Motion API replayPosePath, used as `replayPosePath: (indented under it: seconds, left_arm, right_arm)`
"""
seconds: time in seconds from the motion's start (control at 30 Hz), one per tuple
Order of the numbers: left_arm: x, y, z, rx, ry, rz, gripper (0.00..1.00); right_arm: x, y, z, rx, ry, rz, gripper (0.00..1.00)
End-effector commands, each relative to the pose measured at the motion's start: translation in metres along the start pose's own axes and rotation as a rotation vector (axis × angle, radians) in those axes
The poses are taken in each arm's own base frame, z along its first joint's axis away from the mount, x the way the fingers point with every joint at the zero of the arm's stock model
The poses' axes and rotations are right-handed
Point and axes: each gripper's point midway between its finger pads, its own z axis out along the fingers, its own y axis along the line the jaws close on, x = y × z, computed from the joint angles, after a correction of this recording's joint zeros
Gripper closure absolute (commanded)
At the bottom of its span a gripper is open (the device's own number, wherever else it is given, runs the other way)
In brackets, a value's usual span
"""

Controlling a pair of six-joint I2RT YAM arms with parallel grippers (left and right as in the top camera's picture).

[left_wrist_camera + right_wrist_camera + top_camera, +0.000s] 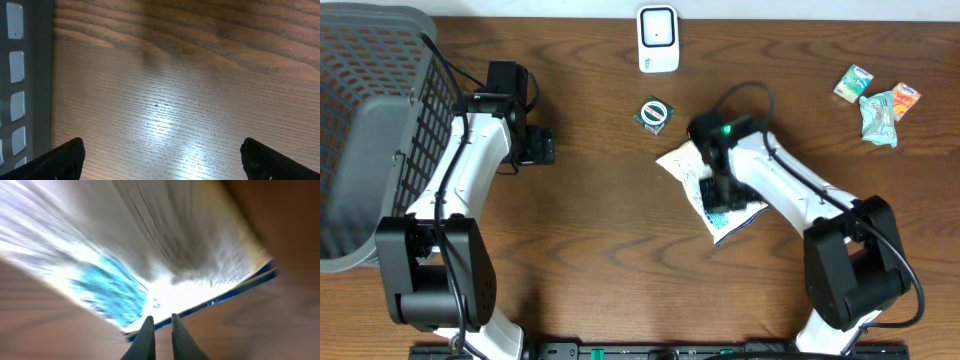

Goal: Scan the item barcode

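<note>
Grey mesh basket [380,60] beside released left fingers [60,160]; right fingers [145,340] shut above white packet [680,162]

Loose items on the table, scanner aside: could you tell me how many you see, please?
5: a white bag under the right gripper, a round dark item near the scanner, a green packet, an orange packet and a pale crumpled packet far right. The basket may hide more.
</note>
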Motion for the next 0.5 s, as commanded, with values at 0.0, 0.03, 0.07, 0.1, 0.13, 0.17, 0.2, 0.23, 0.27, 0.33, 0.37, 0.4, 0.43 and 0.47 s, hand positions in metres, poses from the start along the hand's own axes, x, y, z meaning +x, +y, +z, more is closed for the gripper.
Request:
replayPosePath:
  seconds: [0.0,0.03,0.07,0.1,0.13,0.17,0.2,0.23,0.27,0.33,0.37,0.4,0.43,0.47]
  left_arm:
    - [0.002,0.001,0.001,-0.008,0.006,0.006,0.02]
    - [0.002,0.001,0.001,-0.008,0.006,0.006,0.02]
    - [0.002,0.001,0.001,-0.008,0.006,0.006,0.03]
    - [0.002,0.001,0.001,-0.007,0.006,0.006,0.02]
    - [0.002,0.001,0.001,-0.008,0.006,0.006,0.02]
    - [0.002,0.001,0.001,-0.008,0.006,0.006,0.02]
    - [0.002,0.001,0.001,-0.008,0.006,0.006,0.02]
    - [0.002,0.001,0.001,-0.008,0.006,0.006,0.02]
    - [0.002,0.001,0.001,-0.008,0.006,0.006,0.02]
    - [0.002,0.001,0.001,-0.007,0.006,0.006,0.02]
    - [0.002,0.001,0.001,-0.008,0.006,0.006,0.02]
    - [0.002,0.001,0.001,-0.007,0.006,0.006,0.02]
    - [0.002,0.001,0.001,-0.007,0.006,0.006,0.02]
    - [0.002,0.001,0.001,-0.008,0.006,0.006,0.02]
  right_arm:
    - [-0.042,0.013,-0.037,-0.066,-0.160,0.013,0.94]
    - [-0.049,0.015,-0.040,-0.078,-0.188,0.015,0.94]
    - [-0.058,0.019,-0.043,-0.092,-0.224,0.018,0.94]
    - [-0.065,0.022,-0.042,-0.103,-0.253,0.020,0.98]
    - [-0.068,0.025,-0.039,-0.107,-0.263,0.015,0.99]
    - [-0.070,0.027,-0.034,-0.109,-0.267,0.013,0.99]
    - [-0.071,0.031,-0.027,-0.113,-0.270,0.009,0.99]
    - [-0.074,0.036,-0.020,-0.118,-0.276,0.003,0.99]
    - [-0.076,0.041,-0.012,-0.128,-0.279,-0.003,0.99]
    - [-0.078,0.053,0.004,-0.164,-0.276,-0.019,0.99]
    - [-0.079,0.062,0.014,-0.197,-0.266,-0.026,0.99]
    - [-0.080,0.069,0.022,-0.224,-0.257,-0.033,0.99]
    - [-0.081,0.074,0.027,-0.239,-0.250,-0.037,0.99]
    - [-0.083,0.080,0.033,-0.256,-0.246,-0.045,0.99]
